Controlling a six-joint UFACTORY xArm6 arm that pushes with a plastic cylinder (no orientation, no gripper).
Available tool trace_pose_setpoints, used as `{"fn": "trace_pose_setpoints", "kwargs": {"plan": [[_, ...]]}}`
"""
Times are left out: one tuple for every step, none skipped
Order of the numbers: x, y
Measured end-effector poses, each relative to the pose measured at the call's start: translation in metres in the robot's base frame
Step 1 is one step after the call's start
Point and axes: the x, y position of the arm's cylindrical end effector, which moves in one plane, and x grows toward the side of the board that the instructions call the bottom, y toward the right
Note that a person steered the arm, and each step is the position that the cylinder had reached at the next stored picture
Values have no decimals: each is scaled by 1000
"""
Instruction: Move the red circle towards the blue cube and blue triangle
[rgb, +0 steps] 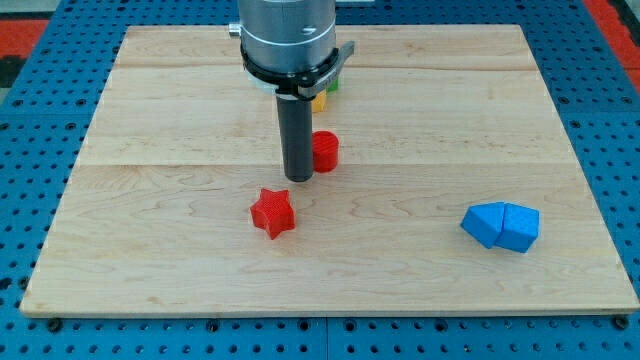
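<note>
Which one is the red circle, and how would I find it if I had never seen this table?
Start at the wooden board and find the dark rod near its middle. The red circle sits right beside my tip, on the view's right of it. Unlike the pointy red star below it, it is round and smooth-sided.

bright, even light, perhaps from overhead; sharp focus, faint shadows, no glare.

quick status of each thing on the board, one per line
my tip: down at the board, against the red circle's left side
red circle: flat, far from the blues
red star: lying alone
blue cube: touching the blue triangle
blue triangle: beside the cube
</note>
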Motion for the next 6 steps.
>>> {"fn": "trace_pose_setpoints", "kwargs": {"plan": [[-2, 29], [-2, 74], [1, 82], [1, 1], [-28, -5], [-45, 49]]}}
